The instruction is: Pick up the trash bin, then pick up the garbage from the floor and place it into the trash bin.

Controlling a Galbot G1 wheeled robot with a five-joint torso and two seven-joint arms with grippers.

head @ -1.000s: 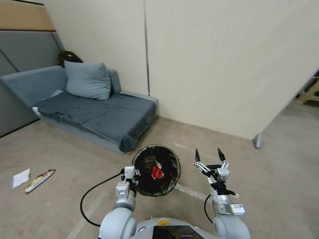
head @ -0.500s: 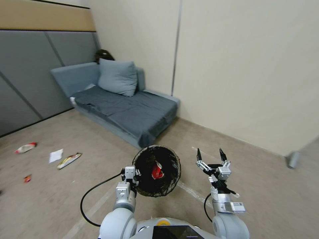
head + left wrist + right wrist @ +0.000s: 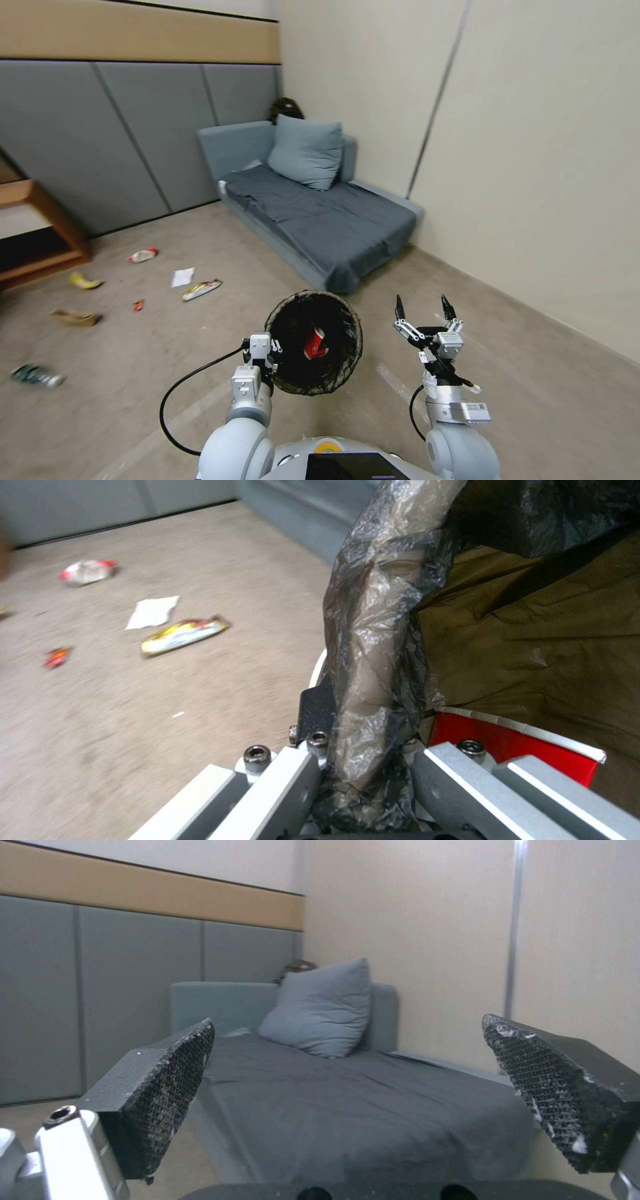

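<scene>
Grey carpeted floor, garbage scattered front-left by the sofa; my left gripper clamped the trash bin rim, right gripper wide, empty; approach slowly, bin level.

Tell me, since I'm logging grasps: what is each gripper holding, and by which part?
The left gripper holds the trash bin by its bag-lined rim. The right gripper is open, holding nothing.
</scene>
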